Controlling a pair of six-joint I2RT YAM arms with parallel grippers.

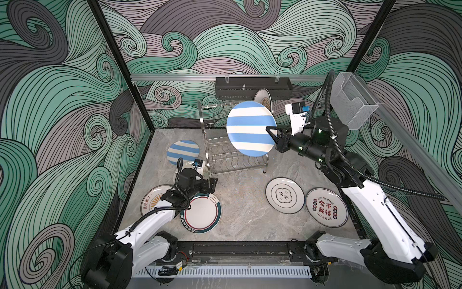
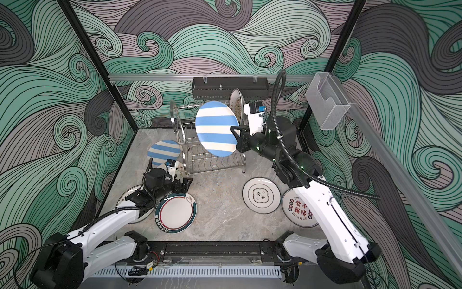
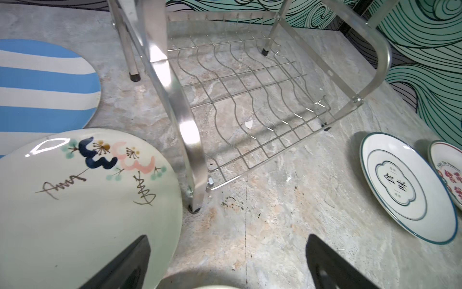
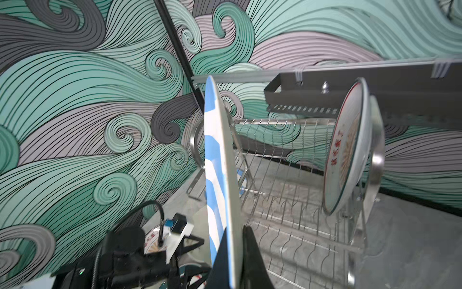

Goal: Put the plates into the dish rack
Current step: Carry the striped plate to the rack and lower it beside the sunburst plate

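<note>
My right gripper (image 1: 272, 132) (image 4: 236, 237) is shut on the rim of a blue-and-white striped plate (image 1: 251, 128) (image 4: 217, 162). It holds the plate on edge above the dish rack (image 1: 220, 155) (image 4: 287, 200). An orange sunburst plate (image 1: 263, 98) (image 4: 347, 150) stands in the rack's far right slot. My left gripper (image 1: 212, 181) (image 3: 227, 252) is open and empty, low over the table beside the rack's front left leg. Under and around it lie a floral plate (image 3: 75, 200), a second striped plate (image 1: 183, 151) and a teal-rimmed plate (image 1: 201, 212).
Two plates with Chinese characters (image 1: 284, 195) (image 1: 326, 207) lie flat at the front right, another plate (image 1: 152, 199) under the left arm. A black perforated tray (image 1: 253, 87) hangs on the back rail above the rack. A clear plastic box (image 1: 352, 100) hangs at the right.
</note>
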